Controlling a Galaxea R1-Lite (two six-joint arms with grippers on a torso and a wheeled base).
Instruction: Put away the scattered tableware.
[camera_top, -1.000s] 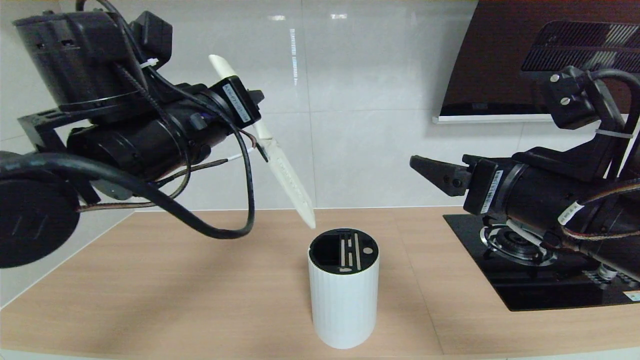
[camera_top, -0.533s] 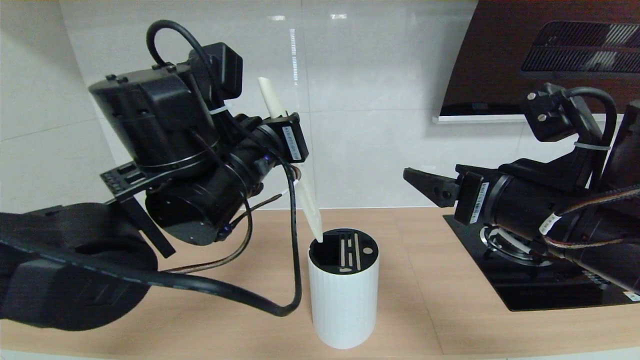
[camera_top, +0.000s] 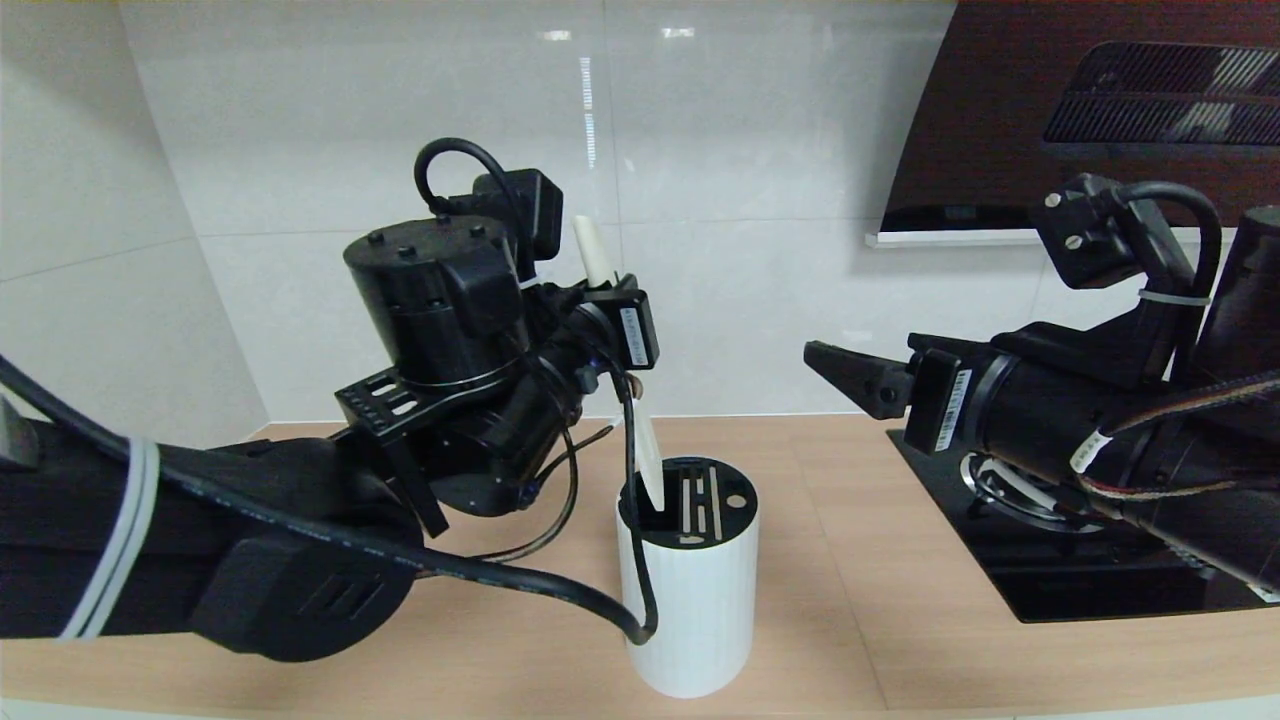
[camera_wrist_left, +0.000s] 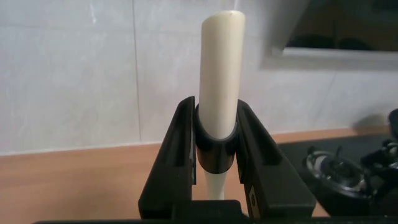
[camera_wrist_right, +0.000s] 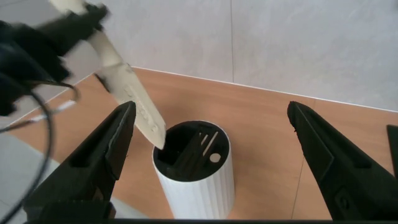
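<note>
While the knife's (camera_top: 648, 455) tip sits just inside the wide opening of the holder (camera_top: 690, 590), my left gripper (camera_top: 607, 296) is clamped on its handle, blade down and slightly tilted so it can slide in. The holder stands upright on the countertop (camera_top: 850, 600). My right gripper (camera_top: 825, 362) hangs well to the side, jaws spread and empty, out of the way.

A light wooden countertop (camera_top: 860, 560) carries a white ribbed cylindrical holder (camera_top: 688, 600) with a black slotted top — upright, near the front edge — and a black gas hob (camera_top: 1060, 570) at its right.
</note>
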